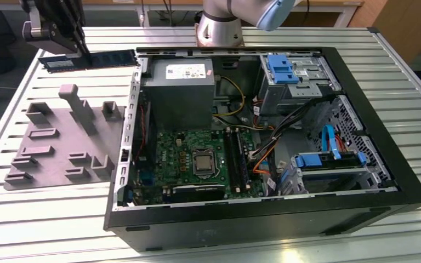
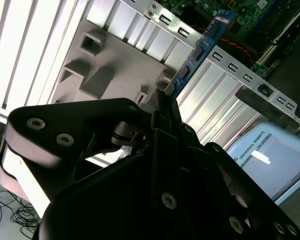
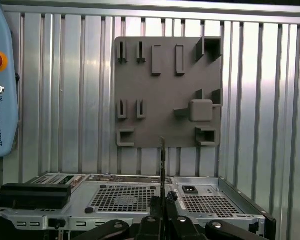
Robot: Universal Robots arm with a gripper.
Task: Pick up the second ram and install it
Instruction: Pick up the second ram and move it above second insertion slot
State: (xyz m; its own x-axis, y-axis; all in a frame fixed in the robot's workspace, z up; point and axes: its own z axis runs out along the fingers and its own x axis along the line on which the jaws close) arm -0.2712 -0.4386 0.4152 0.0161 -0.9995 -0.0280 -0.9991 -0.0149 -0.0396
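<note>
The black two-fingered gripper (image 1: 81, 56) was clamped near the middle of the second ram (image 1: 112, 58), a slim bluish-green memory stick with dark chips. It held the stick in the air, long side level, at about eleven o'clock from the middle of the case in the exterior view. Under everything lay the ribbed aluminium table (image 1: 42, 219). On it rested the large black computer case (image 1: 269, 224) with its side open. The flat grey plastic holder plate (image 1: 57, 137), with its raised blocks, sat at nine o'clock from the case, just beside its wall. Inside the case, the grey metal power supply box (image 1: 177, 90) stood at twelve o'clock from the green motherboard (image 1: 181, 153). One end of the stick reached the case's corner near the power supply, well clear of the holder plate. In both wrist views the stick (image 2: 200, 50) (image 3: 162, 160) jutted out from between the closed fingers (image 2: 162, 107), with the holder plate (image 3: 155, 90) beyond it.
</note>
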